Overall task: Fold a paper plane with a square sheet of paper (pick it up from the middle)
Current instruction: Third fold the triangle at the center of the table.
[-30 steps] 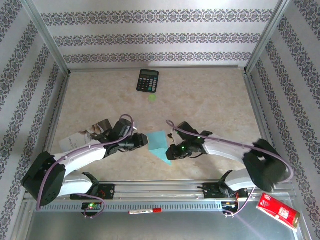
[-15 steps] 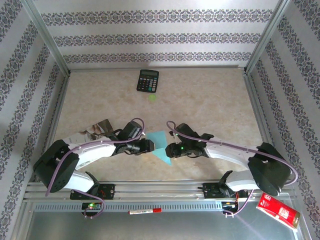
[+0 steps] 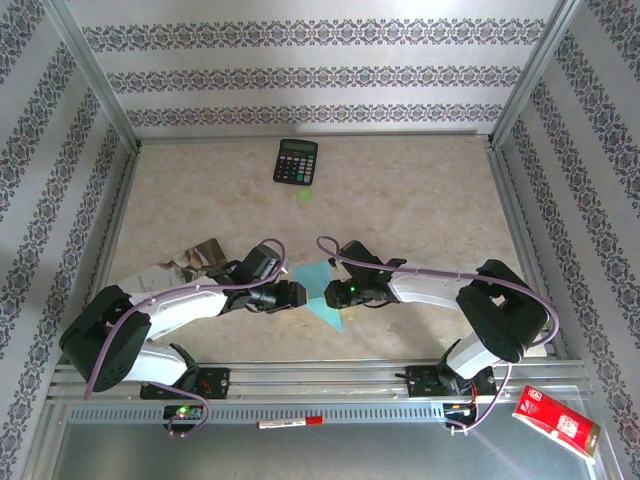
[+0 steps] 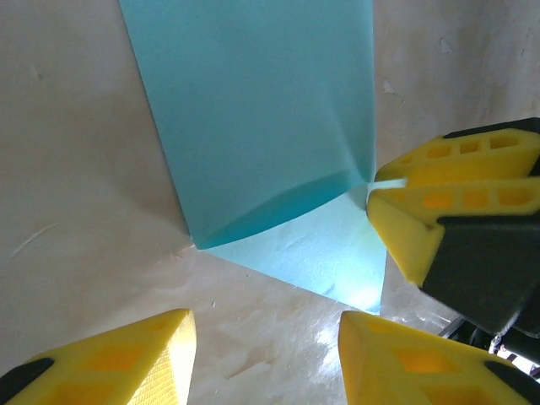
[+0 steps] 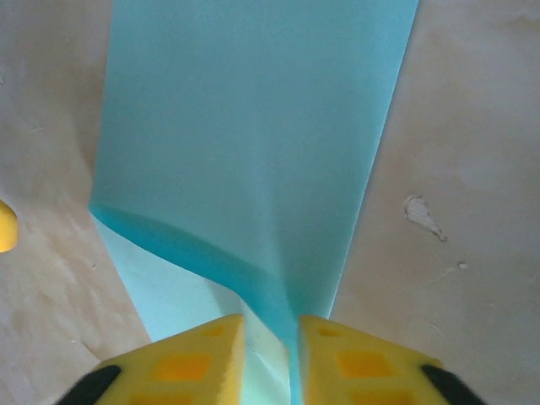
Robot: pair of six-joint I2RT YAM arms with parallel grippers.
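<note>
Spanning the view, the beige table (image 3: pixel 420 200) carries everything; the square sheet of paper (image 3: pixel 322 300), partly folded, lies near its 6 o'clock edge between both grippers; the right gripper (image 5: pixel 270 325), at the sheet's 3 o'clock side, is closing around a raised fold of it; the left gripper (image 4: pixel 263 331), at 9 o'clock, stands with jaws apart, grasping nothing; the black calculator (image 3: pixel 296 160) sits well apart at 12 o'clock.

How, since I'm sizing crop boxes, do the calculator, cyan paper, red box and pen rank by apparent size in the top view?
1. red box
2. calculator
3. pen, thin
The sheet of paper is partly hidden, so unranked against the calculator.
</note>
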